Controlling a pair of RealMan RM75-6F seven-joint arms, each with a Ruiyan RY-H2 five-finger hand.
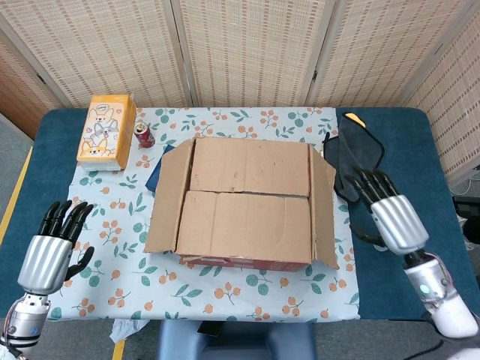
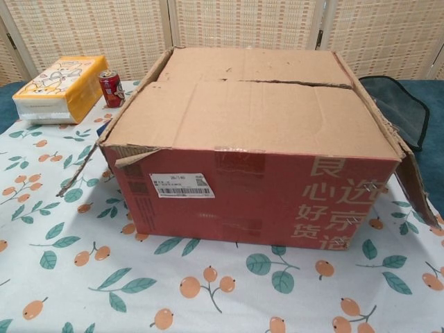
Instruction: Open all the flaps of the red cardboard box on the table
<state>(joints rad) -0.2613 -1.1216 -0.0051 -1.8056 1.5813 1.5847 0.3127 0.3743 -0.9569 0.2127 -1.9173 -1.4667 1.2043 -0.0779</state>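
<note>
1. The red cardboard box [image 1: 244, 206] is seen at the middle of the table [image 1: 409, 135], on a floral cloth [image 1: 247, 289] spread over the blue tabletop.
2. Its two long top flaps [image 1: 247, 199] are found lying flat and closed, meeting along a seam across the top.
3. The left side flap [image 1: 166, 199] and the right side flap [image 1: 324, 206] are folded outward and slope down past the box edges.
4. The left hand [image 1: 51, 251] is held near the table's left edge, well apart from the box, with its fingers spread and nothing in them.
5. The right hand [image 1: 390, 214] is held to the right of the box, near the right side flap but not touching it; its fingers are spread and nothing is gripped.
6. Neither hand is shown in the chest view.
7. A dark cloth [image 1: 352, 161] is seen beyond the right hand.
8. An orange tissue box [image 1: 106, 129] and a red can [image 1: 143, 135] are placed at the far left of the floral cloth.
</note>
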